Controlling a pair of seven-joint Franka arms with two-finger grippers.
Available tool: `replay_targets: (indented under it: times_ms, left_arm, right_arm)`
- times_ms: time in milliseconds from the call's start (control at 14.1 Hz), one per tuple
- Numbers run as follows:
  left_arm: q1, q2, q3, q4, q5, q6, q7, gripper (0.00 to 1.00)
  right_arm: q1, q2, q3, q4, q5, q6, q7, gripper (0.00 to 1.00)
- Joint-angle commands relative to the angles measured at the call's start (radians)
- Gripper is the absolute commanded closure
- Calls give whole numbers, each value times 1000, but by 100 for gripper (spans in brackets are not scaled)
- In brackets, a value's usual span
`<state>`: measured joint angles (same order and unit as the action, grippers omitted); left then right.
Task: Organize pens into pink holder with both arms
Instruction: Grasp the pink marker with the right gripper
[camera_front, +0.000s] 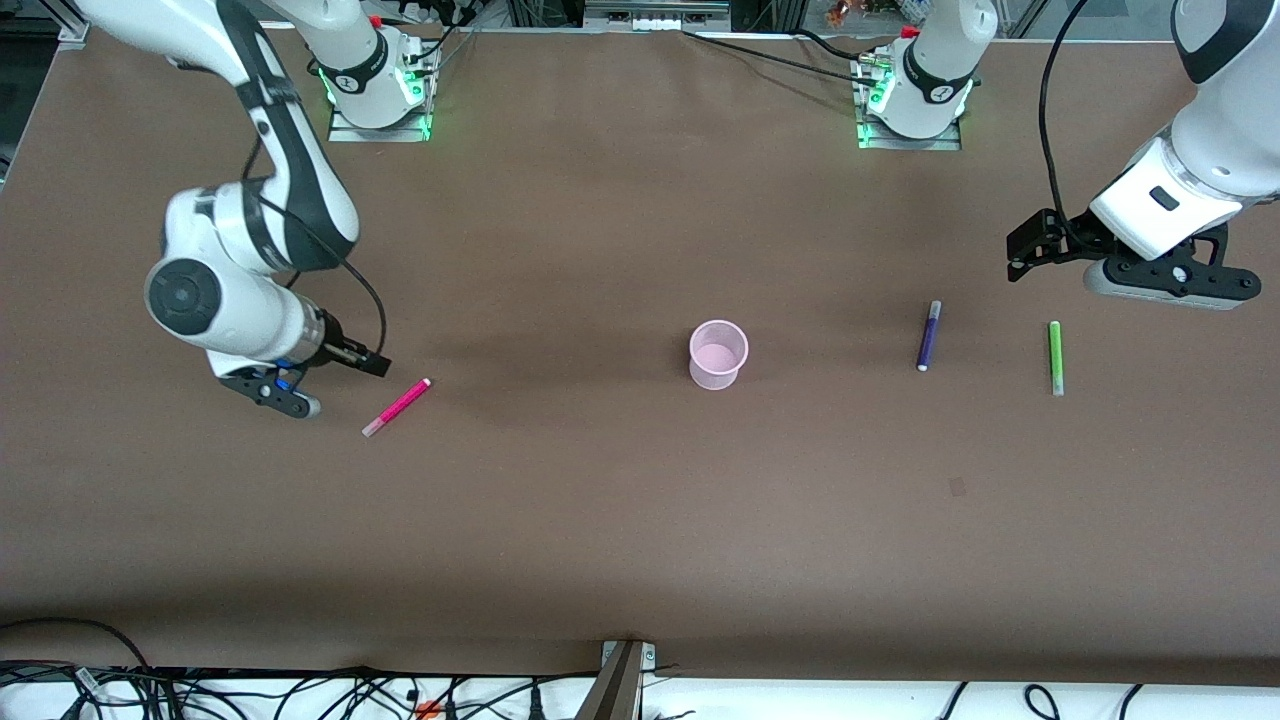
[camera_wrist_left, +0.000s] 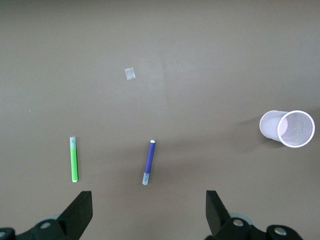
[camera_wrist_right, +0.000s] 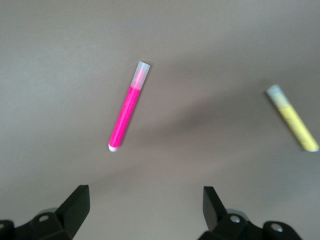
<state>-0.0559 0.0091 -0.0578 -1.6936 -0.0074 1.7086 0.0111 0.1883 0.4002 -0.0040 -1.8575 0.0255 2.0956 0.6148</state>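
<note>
The pink holder (camera_front: 718, 353) stands upright and empty mid-table; it also shows in the left wrist view (camera_wrist_left: 287, 128). The purple pen (camera_front: 929, 336) (camera_wrist_left: 148, 162) and the green pen (camera_front: 1055, 357) (camera_wrist_left: 74, 159) lie toward the left arm's end. The magenta pen (camera_front: 396, 407) (camera_wrist_right: 128, 107) lies toward the right arm's end. The yellow pen (camera_wrist_right: 293, 118) shows only in the right wrist view; the right arm hides it in the front view. My left gripper (camera_front: 1165, 285) (camera_wrist_left: 148, 205) hovers open and empty, up beside the green pen. My right gripper (camera_front: 285, 392) (camera_wrist_right: 145, 197) hovers open and empty beside the magenta pen.
A small pale patch (camera_front: 957, 487) (camera_wrist_left: 130, 73) lies on the brown table, nearer the front camera than the purple pen. Both arm bases (camera_front: 375, 90) (camera_front: 915, 100) stand along the table's top edge. Cables (camera_front: 300, 690) run below the table's near edge.
</note>
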Motion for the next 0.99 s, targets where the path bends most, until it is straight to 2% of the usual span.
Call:
replay_targets:
  times_ms: [0,141,424,566,919]
  left_arm:
    - [-1,15,-2,35,9,-23,15,0]
    - [-1,15,-2,35,9,-24,15,0]
    - [-1,15,-2,35,9,-23,13,0]
    - [-1,15,-2,35,9,-24,13,0]
    - [-1,15,-2,35,9,-23,13,0]
  right_arm:
    - [5,64,1,4,43,52,63,0]
    - [8,109,1,4,109,99,65,2]
    - [42,134,1,-75,119,243,94,13]
    - [42,146,1,-80,117,273,94,16]
    - [42,175,1,-74,116,325,82,41]
